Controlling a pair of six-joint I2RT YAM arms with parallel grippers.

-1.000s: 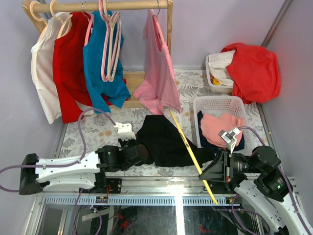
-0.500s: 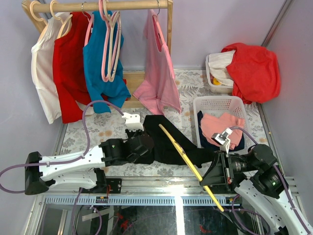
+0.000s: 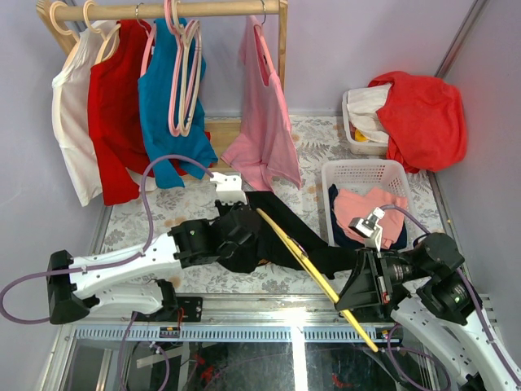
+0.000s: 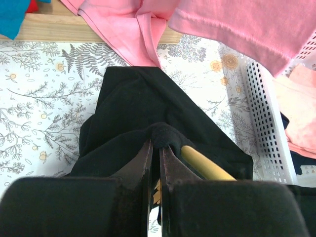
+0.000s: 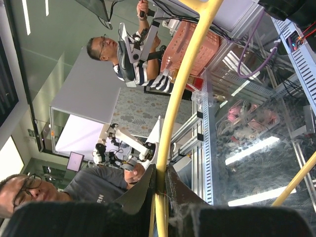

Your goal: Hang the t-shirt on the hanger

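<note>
The t-shirt (image 3: 285, 236) lies just left of the white basket (image 3: 362, 167). The top view shows the left gripper (image 3: 242, 232) has carried its hem up beside the tip of the hanger (image 3: 303, 262). Left wrist: jaws pinch cloth. Right wrist: the right gripper (image 5: 160, 174) clamps the hanger. Threading not yet seen to have begun.

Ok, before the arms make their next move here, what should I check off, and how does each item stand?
1. The left gripper shut on a fold of the t-shirt: ok.
2. The right gripper shut on the hanger: ok.
3. End of the hanger beside the pinched fold: ok.
4. That end inside the cloth: cannot tell.
5. Where the hanger's hook sits: cannot tell, not seen.
6. The pink shirt apart from the t-shirt: cannot tell; its hem hangs at the far edge.
</note>
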